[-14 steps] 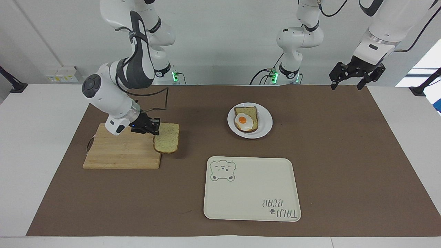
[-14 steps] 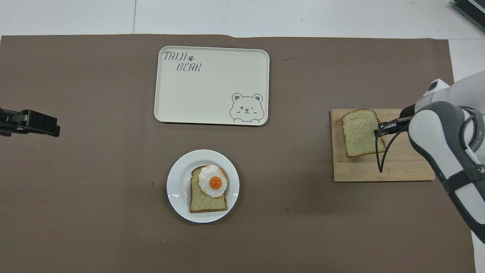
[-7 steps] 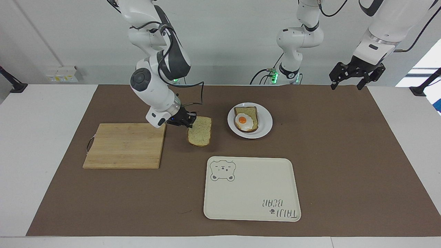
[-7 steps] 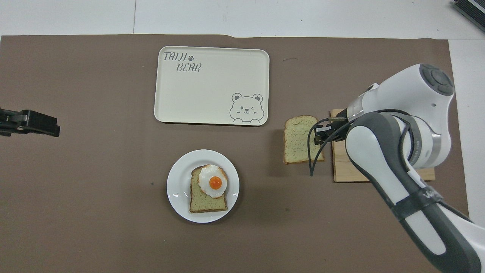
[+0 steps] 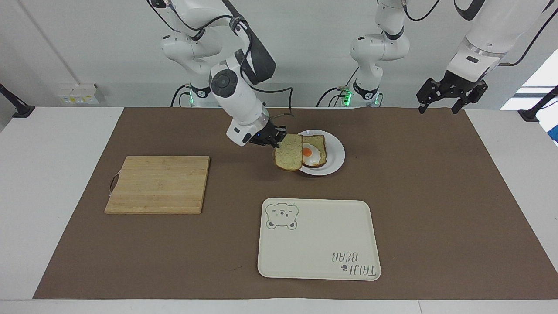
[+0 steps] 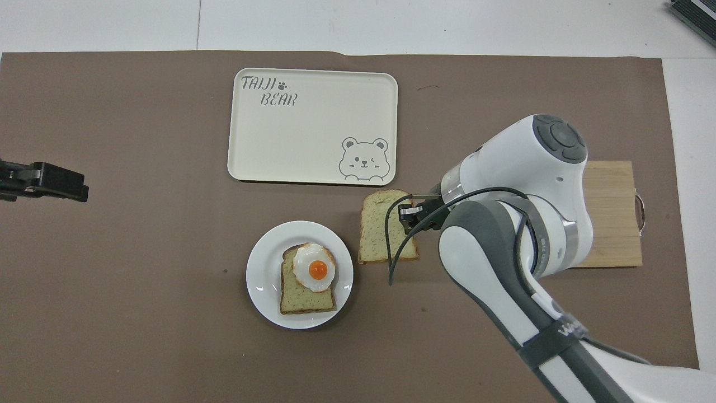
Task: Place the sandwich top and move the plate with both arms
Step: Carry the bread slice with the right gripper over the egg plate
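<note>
Left gripper (image 5: 452,101): fingers spread, waiting up in the air over the left arm's end of the mat.
Right gripper (image 5: 275,138): pinching the sandwich top (image 5: 288,152) by one edge, in the air beside the plate (image 5: 335,153).
Plate: holds an egg-topped slice (image 5: 312,151).
Cutting board (image 5: 158,184): toward the right arm's end.
Tray (image 5: 318,239): farthest from the robots, printed "TAIJI BEAR", bear drawing.
</note>
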`<state>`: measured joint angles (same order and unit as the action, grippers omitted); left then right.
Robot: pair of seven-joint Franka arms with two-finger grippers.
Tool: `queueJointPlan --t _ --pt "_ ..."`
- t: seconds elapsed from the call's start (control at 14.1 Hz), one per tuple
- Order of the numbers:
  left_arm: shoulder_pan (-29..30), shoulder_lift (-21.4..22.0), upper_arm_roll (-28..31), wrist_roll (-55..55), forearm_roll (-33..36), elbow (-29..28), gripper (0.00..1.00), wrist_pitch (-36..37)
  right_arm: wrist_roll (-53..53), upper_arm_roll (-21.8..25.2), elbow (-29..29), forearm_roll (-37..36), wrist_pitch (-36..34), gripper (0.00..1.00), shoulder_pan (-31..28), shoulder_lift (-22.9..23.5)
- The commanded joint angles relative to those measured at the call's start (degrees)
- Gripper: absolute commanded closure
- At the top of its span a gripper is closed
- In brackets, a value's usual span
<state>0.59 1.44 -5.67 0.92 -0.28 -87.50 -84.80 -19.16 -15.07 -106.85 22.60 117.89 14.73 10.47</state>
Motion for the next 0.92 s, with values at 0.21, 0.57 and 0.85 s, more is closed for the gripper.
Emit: queueJointPlan --t 0.21,0.57,0.85 --pt "1.2 0.6 -0.5 -0.6 -1.0 0.1 0.0 0.8 -4.6 0.1 -3.7 2.0 8.6 1.0 7.0 -0.5" --pt "1.2 0.6 -0.5 -0.6 -1.0 0.1 0.0 0.8 -5.1 0.1 -7.7 2.1 13.7 1.0 10.8 0.3" --pt "1.2 0.6 -0.5 -0.6 -1.0 0.1 0.0 0.8 -2.9 0.1 -8.7 2.0 15.9 1.0 11.9 1.1"
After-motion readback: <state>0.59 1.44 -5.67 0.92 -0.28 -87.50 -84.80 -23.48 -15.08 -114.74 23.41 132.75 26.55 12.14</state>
